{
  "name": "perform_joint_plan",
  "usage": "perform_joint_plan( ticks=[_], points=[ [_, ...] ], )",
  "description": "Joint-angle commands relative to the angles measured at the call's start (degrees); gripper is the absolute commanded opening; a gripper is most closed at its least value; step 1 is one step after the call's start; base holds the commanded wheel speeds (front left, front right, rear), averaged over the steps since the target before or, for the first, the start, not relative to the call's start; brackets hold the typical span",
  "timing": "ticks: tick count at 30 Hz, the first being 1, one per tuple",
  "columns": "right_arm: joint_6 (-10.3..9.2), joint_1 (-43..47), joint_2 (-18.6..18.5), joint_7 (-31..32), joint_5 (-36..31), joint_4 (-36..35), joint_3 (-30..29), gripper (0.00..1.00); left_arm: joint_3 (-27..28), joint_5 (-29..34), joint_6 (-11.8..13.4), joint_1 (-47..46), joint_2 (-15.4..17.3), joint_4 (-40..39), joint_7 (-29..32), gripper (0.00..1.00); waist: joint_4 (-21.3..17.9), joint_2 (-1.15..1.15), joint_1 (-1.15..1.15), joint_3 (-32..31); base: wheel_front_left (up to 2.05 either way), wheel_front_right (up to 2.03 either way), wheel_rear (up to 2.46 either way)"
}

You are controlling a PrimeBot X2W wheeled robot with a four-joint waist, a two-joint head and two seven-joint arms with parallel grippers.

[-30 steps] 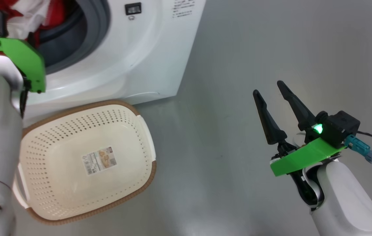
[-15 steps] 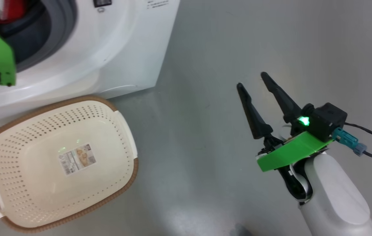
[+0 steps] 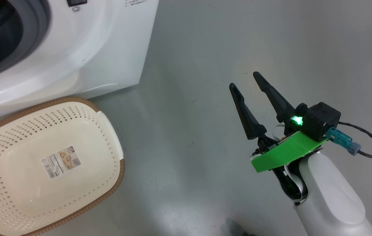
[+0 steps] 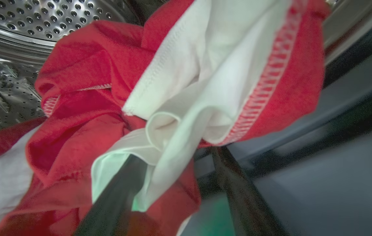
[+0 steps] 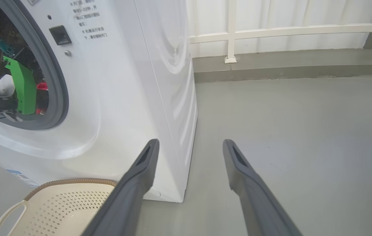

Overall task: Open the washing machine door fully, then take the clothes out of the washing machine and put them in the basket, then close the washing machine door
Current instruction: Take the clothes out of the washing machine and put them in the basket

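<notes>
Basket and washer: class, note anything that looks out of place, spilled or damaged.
Nothing stands out: the basket sits upright on the floor by the washer, and the clothes lie inside the drum.

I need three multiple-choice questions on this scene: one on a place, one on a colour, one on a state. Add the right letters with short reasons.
1. Where is the basket? A) on the floor before the washing machine B) on top of it C) in the drum
2. The clothes are: A) blue B) red and white C) black
3. The right tool is: A) shut on cloth B) open, empty C) shut on a handle
Key: 1A, it sits on the grey floor; 2B, red cloth with white bands; 3B, fingers apart, nothing between.
</notes>
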Motion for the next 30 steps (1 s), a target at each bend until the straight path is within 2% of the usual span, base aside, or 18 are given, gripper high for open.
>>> perform_joint_plan(
  ticks=[1,2,4,5,12,20,25,27,30],
  points=[
    [0.09,0.1,0.4,-0.7,0.4,-1.4,0.7,1.00,0.3,-0.2,0.5,-1.6,2.1,-0.8,-0.7,0.58,-0.1,0.00,0.00,0.1,0.00,0.00,0.00],
    [0.09,0.1,0.5,-0.7,0.4,-1.4,0.7,1.00,0.2,-0.3,0.4,-1.7,2.1,-0.8,-1.0,0.30,-0.2,0.00,0.00,0.1,0.00,0.00,0.00],
    [0.09,0.1,0.6,-0.7,0.4,-1.3,0.7,1.00,0.2,-0.6,0.3,-1.6,2.1,-0.8,-1.9,0.03,-0.2,0.00,0.00,0.0,0.00,0.00,0.00],
    [0.09,0.1,0.7,-0.7,0.4,-1.3,0.6,1.00,0.2,-0.8,0.3,-1.6,2.1,-0.8,-2.3,0.00,-0.2,0.00,0.00,0.0,0.00,0.00,0.00],
    [0.09,-0.2,0.7,-0.7,0.3,-0.9,0.2,1.00,0.9,-2.7,0.0,-1.1,1.6,-0.7,-5.7,0.00,0.6,0.00,0.00,-0.8,0.00,0.00,0.00],
    [0.09,0.9,-0.2,-0.7,0.0,-0.9,-0.9,1.00,5.3,-8.5,-1.0,1.7,-0.5,-1.0,-14.1,0.00,3.4,0.00,0.00,-3.5,0.00,0.00,0.00],
    [0.09,1.6,-0.8,-0.7,-0.1,-0.9,-1.5,1.00,7.2,-10.9,-1.7,4.8,-1.2,-2.9,-16.2,0.00,5.1,0.00,0.00,-5.1,0.00,0.00,0.00],
    [0.09,2.1,-1.2,-0.7,-0.1,-0.9,-1.7,1.00,8.5,-12.3,-2.1,6.7,-1.5,-5.3,-16.5,0.00,5.9,0.00,0.00,-6.0,0.00,0.00,0.00],
    [0.09,2.9,-1.6,-0.7,-0.2,-0.9,-1.9,1.00,11.0,-14.1,-3.3,11.2,-1.9,-13.0,-16.6,0.00,6.9,0.00,0.00,-7.3,0.00,0.00,0.00]
  ],
)
